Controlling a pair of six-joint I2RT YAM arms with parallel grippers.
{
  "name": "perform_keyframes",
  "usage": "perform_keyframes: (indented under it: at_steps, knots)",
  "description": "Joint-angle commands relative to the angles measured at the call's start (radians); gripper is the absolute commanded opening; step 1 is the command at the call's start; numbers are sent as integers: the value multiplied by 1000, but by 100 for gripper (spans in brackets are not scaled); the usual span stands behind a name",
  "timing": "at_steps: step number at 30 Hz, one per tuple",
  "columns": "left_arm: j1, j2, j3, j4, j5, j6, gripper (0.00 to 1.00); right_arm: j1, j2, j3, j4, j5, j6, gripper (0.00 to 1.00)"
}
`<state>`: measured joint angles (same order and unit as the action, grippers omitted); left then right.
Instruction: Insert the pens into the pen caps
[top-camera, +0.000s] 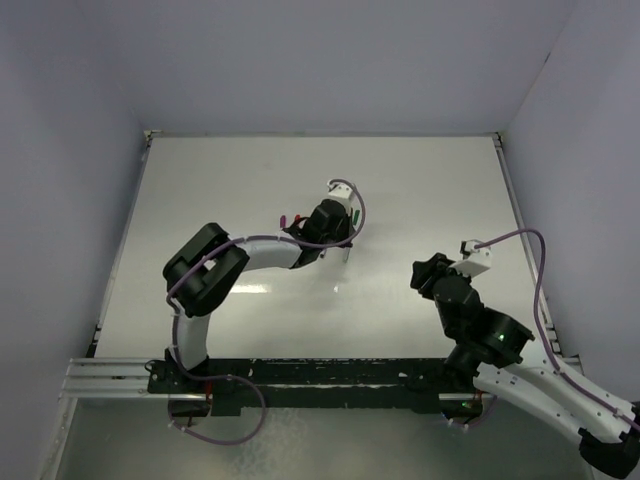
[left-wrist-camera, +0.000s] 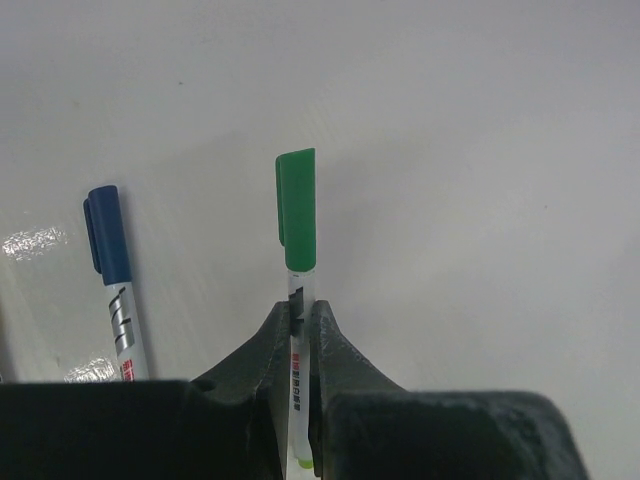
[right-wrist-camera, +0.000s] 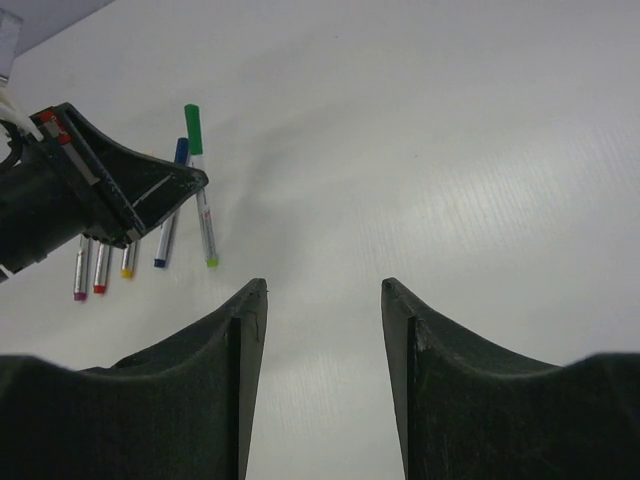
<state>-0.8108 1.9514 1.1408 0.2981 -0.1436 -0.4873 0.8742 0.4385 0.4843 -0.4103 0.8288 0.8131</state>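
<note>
Green pen (left-wrist-camera: 298, 285), white-barrelled, is pinched at mid-barrel between the left fingers (left-wrist-camera: 268, 345), which are pressed tight on it from both sides. Its green cap (left-wrist-camera: 297, 210) is seated on the end that points straight out past the fingertips, and its lime tail end shows behind them, deep between the fingers. Gripping the barrel and not the cap leaves the capped end free, which suits either pressing a cap home or laying the pen down. The pen runs low and at a tilt over the white surface (left-wrist-camera: 480, 150). Whether it touches the surface cannot be told.

Just beside these fingers, on the wrist view's left, a blue pen (left-wrist-camera: 118, 300) lies on the surface with its blue cap (left-wrist-camera: 106, 235) on, nearly parallel to the green one and pointing the same way. It looks finished and set aside.

In the right wrist view, three more pens (right-wrist-camera: 101, 262) lie side by side on the far side of the left fingers, with purple, red and yellow tail ends showing. Their far ends are hidden behind the left arm, so whether they wear caps cannot be told.

Right fingers (right-wrist-camera: 235, 340) are spread apart with nothing between them. They hang over bare surface, well apart from the pens, probably drawn back to leave the left arm room to work.
</note>
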Motion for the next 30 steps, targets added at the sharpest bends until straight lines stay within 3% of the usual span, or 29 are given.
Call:
perform_keyframes:
  at_steps: [1,11,18,22,30]
  knots:
    - [16,49,86,-52,12,-18,2,-1,0,28,-19,47,28,52]
    - [27,127,151,-126,-48,-51,8,-1,0,15,-23,44,45,52]
    - [28,149,163,-156,-76,-78,19,-1,17,-3,-7,38,51,52]
    - [28,148,178,-168,-76,-77,28,-1,33,0,-1,35,45,52]
    - [29,84,200,-181,-71,-43,32,-1,33,7,41,60,7,52]
